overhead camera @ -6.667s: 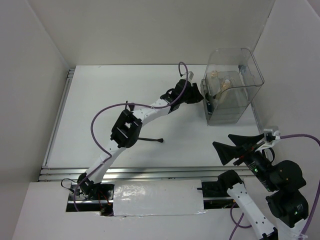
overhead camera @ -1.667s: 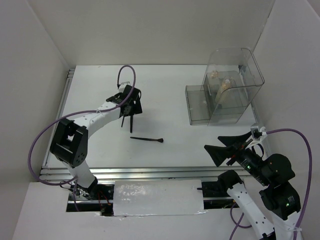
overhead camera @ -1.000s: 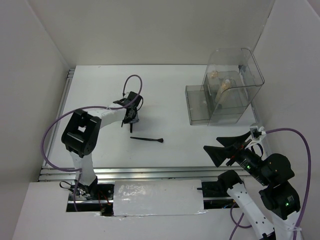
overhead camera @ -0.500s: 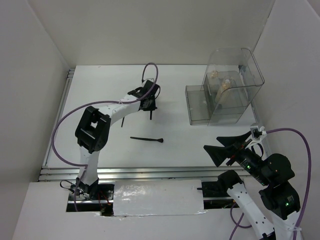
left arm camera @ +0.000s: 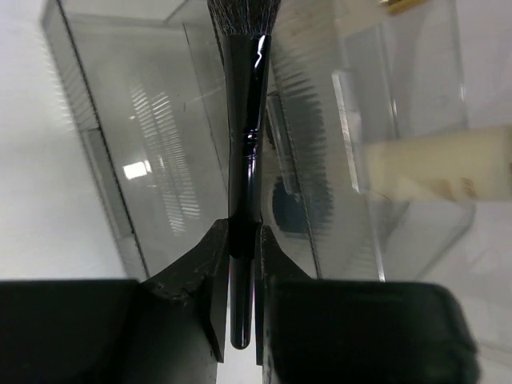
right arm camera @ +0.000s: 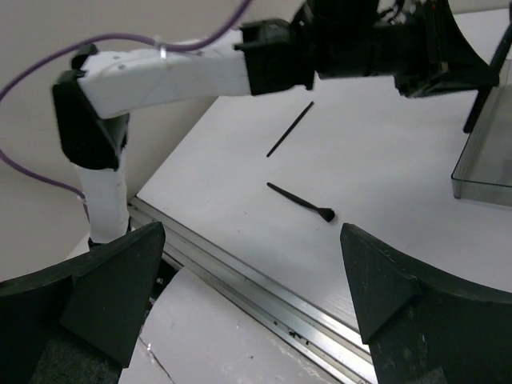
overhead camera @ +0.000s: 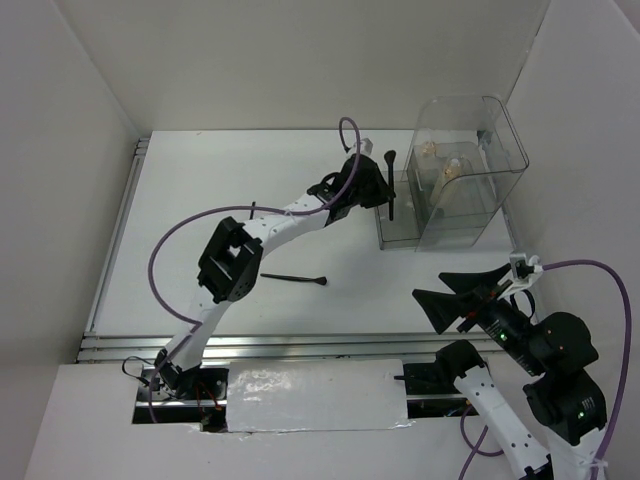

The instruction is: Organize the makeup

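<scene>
Tubes (overhead camera: 447,172) already sit inside the clear box (overhead camera: 505,140) at the tabletop's far right corner. Left gripper (left arm camera: 242,264) clenches a black brush (left arm camera: 244,120) at its front tray. A thin brush (right arm camera: 300,202) and a pencil (right arm camera: 290,128) lie mid-tabletop, unsorted. Right gripper (overhead camera: 428,285) gapes empty.

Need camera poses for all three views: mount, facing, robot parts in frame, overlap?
Top external: fixed above and behind the bases, looking down at the table; both arms show, with left gripper and right gripper.
Left wrist: on the left wrist, facing the clear box along its fingers, shut on a black brush.
Right wrist: on the right wrist, facing across the table at the left arm; own open fingers at the bottom corners.
Shared: top external and right wrist both show the loose brush on the table.
</scene>
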